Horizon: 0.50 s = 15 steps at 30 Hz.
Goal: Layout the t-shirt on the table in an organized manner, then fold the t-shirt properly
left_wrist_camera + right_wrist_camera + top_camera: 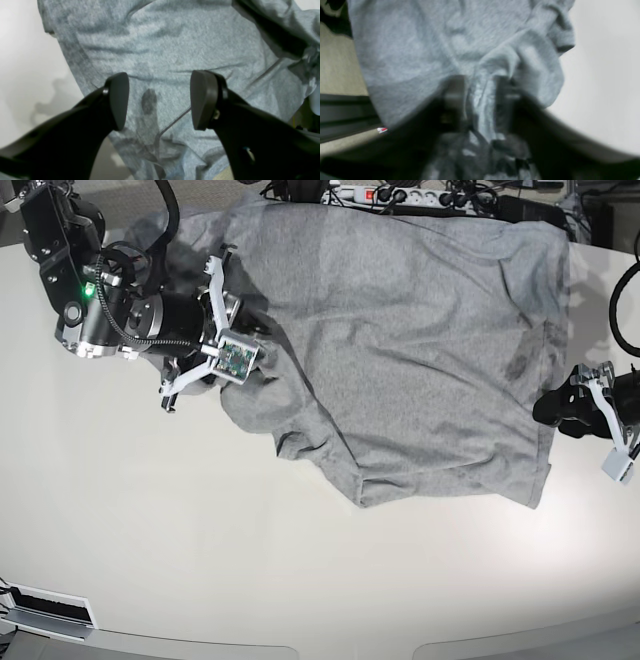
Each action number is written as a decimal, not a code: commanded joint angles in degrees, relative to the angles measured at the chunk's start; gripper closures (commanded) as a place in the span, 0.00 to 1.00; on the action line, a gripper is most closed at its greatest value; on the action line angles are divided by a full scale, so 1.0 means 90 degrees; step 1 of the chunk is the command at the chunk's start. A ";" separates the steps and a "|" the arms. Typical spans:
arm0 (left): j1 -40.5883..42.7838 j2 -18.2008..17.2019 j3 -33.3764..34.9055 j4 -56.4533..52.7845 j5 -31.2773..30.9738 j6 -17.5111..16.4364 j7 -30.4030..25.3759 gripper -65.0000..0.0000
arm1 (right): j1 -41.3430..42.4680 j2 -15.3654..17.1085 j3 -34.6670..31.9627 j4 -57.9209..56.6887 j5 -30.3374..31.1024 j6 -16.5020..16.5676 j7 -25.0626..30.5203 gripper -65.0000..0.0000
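You see the shirt [400,350] spread plain-side up across the far table [250,570], the right gripper [250,365] at its bunched left edge, the left gripper [555,410] beside its right edge.

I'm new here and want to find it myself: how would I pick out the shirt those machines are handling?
Start with the big glossy off-white table; spread across its far half lies the t-shirt, a wide heather-grey sheet. The right gripper has its jaws part open around a bunched fold at one side, while the left gripper sits open at the other. It is the only cloth here, soft and wrinkled against the hard smooth tabletop.
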 commanded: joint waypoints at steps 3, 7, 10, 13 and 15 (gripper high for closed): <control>-0.0124 -0.0158 -0.0085 0.0080 -0.0097 -0.0019 -0.0141 0.40 | 0.0270 0.0039 0.0039 0.0374 0.0355 -0.0008 0.0102 0.26; -0.0121 -0.0158 -0.0083 0.0083 -0.0102 -0.0019 -0.0134 0.40 | 0.0561 -0.0034 0.0041 0.0614 0.0629 -0.0750 0.0121 0.27; -0.0124 -0.0158 -0.0085 0.0080 -0.0104 -0.0017 -0.0092 0.40 | 0.0612 -0.0338 0.0041 0.0199 0.0170 -0.1282 0.0272 0.36; -0.0129 -0.0158 -0.0085 0.0083 -0.0129 -0.0017 -0.0121 0.40 | 0.0928 -0.0714 0.0041 -0.0636 0.0010 -0.1693 0.0457 0.40; -0.0121 -0.0158 -0.0083 0.0083 -0.0126 -0.0017 -0.0114 0.40 | 0.1219 -0.0913 0.0041 -0.1268 0.0007 -0.1787 0.0459 0.40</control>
